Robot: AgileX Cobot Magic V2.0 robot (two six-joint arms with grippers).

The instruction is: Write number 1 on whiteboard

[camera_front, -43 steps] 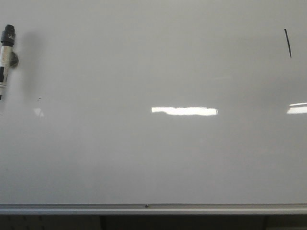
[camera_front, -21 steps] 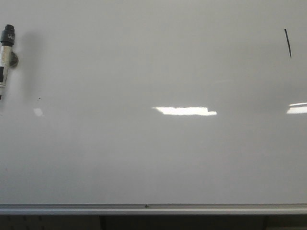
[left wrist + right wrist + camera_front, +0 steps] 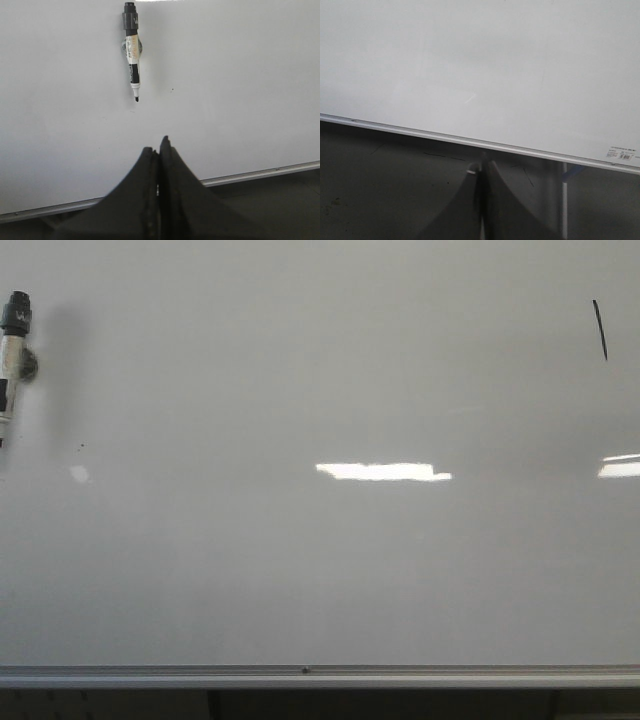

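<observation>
The whiteboard [image 3: 320, 570] fills the front view, with its silver rail [image 3: 320, 676] along the lower edge. The number 1 [image 3: 599, 329] is a thin slanted black stroke at the board's upper right. A black-and-white marker [image 3: 11, 360] [image 3: 132, 50] hangs on the board at the far left, tip down, with no gripper touching it. My left gripper [image 3: 158, 145] is shut and empty, well back from the marker. My right gripper [image 3: 483, 165] is shut and empty, below the board's rail [image 3: 470, 141]. Neither gripper shows in the front view.
A small dark speck [image 3: 82, 446] sits on the board right of the marker. Bright light reflections [image 3: 383, 471] lie across the board's middle. Under the rail is a dark surface [image 3: 395, 190] and a pale stand leg [image 3: 564, 200]. A label [image 3: 622, 153] sits at the board's corner.
The marker has stayed in the same place at the left edge in the front view; the reflections are almost the same. The stroke has not changed.
</observation>
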